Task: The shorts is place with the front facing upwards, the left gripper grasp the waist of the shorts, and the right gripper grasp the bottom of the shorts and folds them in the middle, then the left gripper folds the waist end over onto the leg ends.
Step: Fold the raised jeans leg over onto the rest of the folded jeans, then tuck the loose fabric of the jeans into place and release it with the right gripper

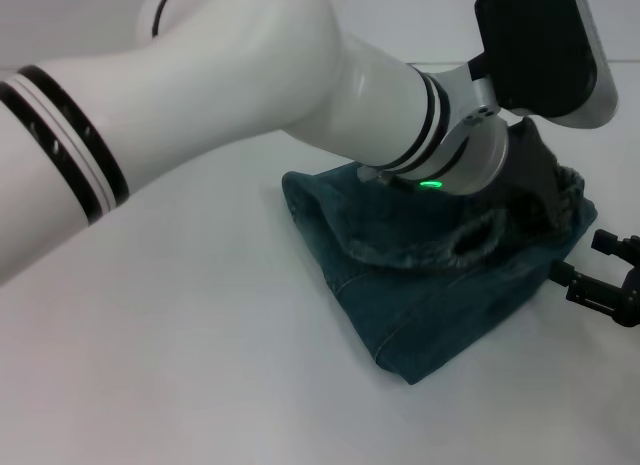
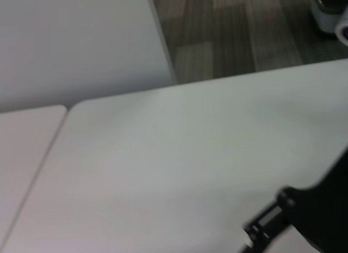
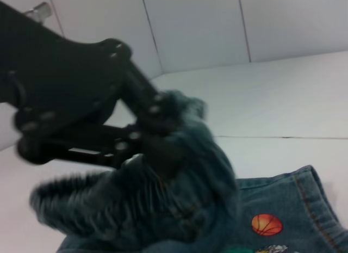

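My left gripper (image 1: 545, 190) is clenched on the waist (image 1: 480, 240) of the shorts (image 1: 430, 285), lifting that ruched elastic band up off the rest of the garment. In the right wrist view its black fingers (image 3: 157, 136) pinch the bunched denim (image 3: 179, 177) from both sides, with gathered cloth spilling around them. My left arm reaches across from my left side, its silver wrist and green light (image 1: 431, 184) right over the shorts.

The shorts lie on the white table (image 1: 200, 365), already folded into a thick bundle, a stitched edge (image 1: 400, 335) facing me. An orange cartoon print (image 3: 266, 224) shows on the flat denim below the raised waist.

My right gripper (image 1: 610, 280) sits low at the table's right, just beside the shorts, apart from the cloth, its fingers spread with nothing between them.
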`<control>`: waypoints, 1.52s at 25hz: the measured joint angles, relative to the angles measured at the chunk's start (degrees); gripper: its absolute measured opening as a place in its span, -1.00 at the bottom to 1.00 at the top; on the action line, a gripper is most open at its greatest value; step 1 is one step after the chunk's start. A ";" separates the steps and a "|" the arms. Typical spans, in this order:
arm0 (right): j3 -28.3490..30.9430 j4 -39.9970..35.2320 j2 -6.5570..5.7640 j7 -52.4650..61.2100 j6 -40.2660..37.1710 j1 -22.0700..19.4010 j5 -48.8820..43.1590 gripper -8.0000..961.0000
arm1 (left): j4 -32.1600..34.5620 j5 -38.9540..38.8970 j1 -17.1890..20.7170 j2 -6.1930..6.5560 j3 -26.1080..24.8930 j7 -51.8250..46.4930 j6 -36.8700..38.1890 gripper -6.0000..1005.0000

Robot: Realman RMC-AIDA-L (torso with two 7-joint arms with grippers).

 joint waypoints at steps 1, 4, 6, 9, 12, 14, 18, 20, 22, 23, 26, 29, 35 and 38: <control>0.00 0.02 0.02 0.10 -0.08 0.00 -0.24 0.88 | -0.14 -0.17 0.04 0.00 0.52 -0.06 -1.31 -0.87; 0.06 0.18 0.08 0.34 -0.14 0.00 -0.89 0.88 | -1.15 -1.22 0.20 0.00 1.98 0.00 -5.79 -0.78; 0.16 0.46 0.08 0.34 -0.12 0.00 -0.94 0.88 | -1.96 -1.51 -0.10 0.00 2.36 0.05 -7.17 -0.72; 0.56 0.72 0.07 0.35 -0.03 -0.19 -1.01 0.88 | -3.00 -1.76 -0.59 0.00 3.25 0.07 -8.97 -0.63; 0.93 0.74 0.06 0.38 -0.06 -0.48 -1.07 0.88 | -3.20 -1.82 -0.43 0.00 3.67 0.11 -10.68 -0.54; 1.17 0.67 0.04 0.55 -0.48 -0.60 -1.27 0.88 | -2.79 -1.85 0.08 0.00 3.44 0.16 -11.21 -0.24; 1.57 -1.28 0.01 2.40 -2.62 -0.84 -3.88 0.87 | 0.14 -1.99 2.99 0.10 2.26 0.20 -11.21 0.16; 1.82 -2.89 0.06 3.62 -4.59 -0.97 -5.60 0.87 | 2.83 -2.00 5.52 0.21 1.18 0.42 -11.05 0.33; 2.07 -4.87 0.09 4.79 -6.98 -1.20 -7.15 0.87 | 6.16 -2.00 9.19 0.29 -0.26 1.20 -10.81 0.49; 2.11 -5.76 0.12 5.33 -8.20 -1.27 -7.82 0.87 | 8.00 -2.01 11.09 0.28 -1.01 1.75 -10.69 0.58; 2.54 -9.29 0.18 7.56 -12.19 -1.50 -9.86 0.87 | 12.67 -2.02 17.14 0.29 -2.76 3.16 -10.13 0.74; 3.00 -12.66 0.23 10.27 -14.88 -1.49 -12.34 0.87 | 16.73 -3.06 23.05 0.18 -4.69 5.43 -7.94 0.74; 2.55 -18.20 0.55 15.62 -17.05 -0.67 -17.28 0.87 | 18.72 -13.66 31.16 0.05 -14.36 14.54 2.65 0.74; 2.16 -19.50 0.54 17.33 -17.51 0.66 -19.14 0.87 | 17.13 -19.43 33.80 0.00 -19.94 18.96 7.84 0.74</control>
